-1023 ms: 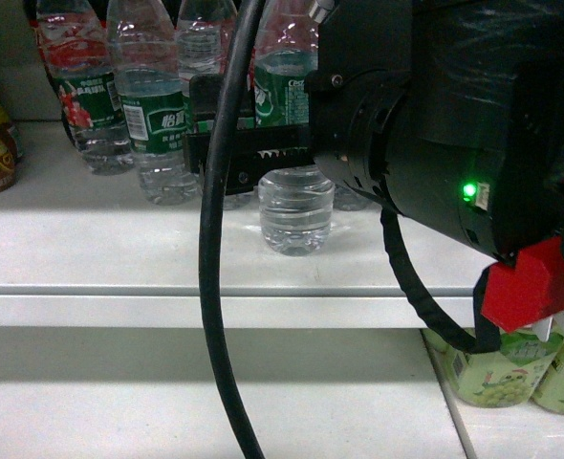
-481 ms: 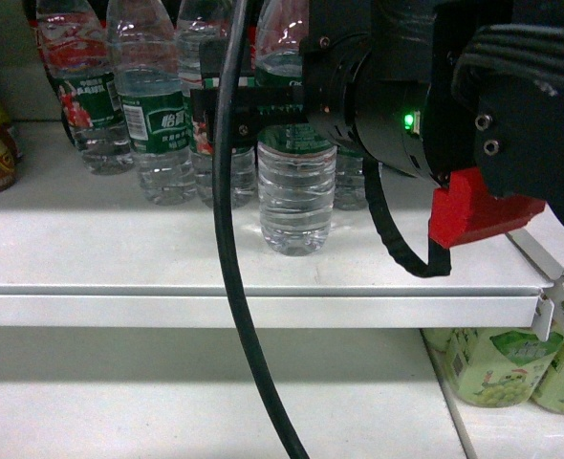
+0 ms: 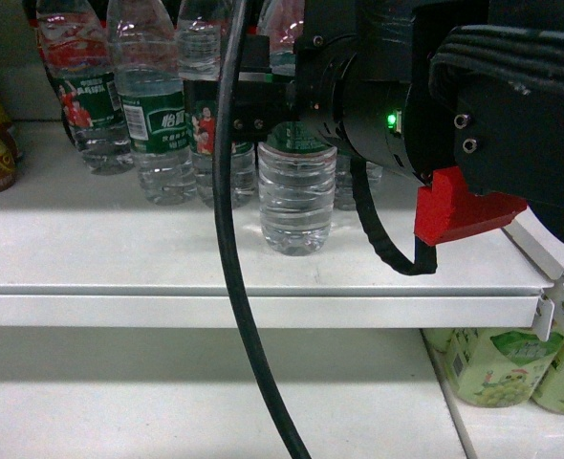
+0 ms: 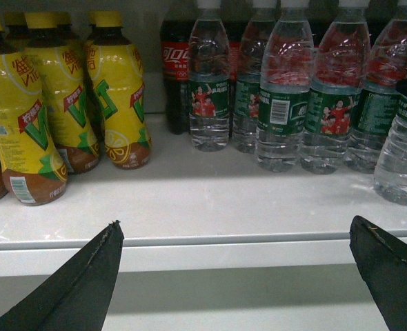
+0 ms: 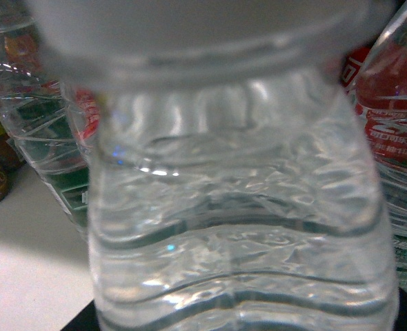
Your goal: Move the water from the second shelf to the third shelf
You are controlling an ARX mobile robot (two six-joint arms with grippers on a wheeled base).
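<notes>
Water (image 3: 297, 206) stands near shelf edge (image 3: 253, 308), right pincer (image 3: 263, 110) around its label.

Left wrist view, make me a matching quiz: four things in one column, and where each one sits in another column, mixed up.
Things:
1. yellow-capped bottles
2. cola bottle
3. frontmost water bottle
4. left hand

Places:
A. far right edge of the picture, nearest the shelf's front
B. bottom of the picture, fingers spread wide
C. left part of the shelf
D. at the back, between the yellow bottles and the water row

Pairs: 1-C, 2-D, 3-A, 4-B
</notes>
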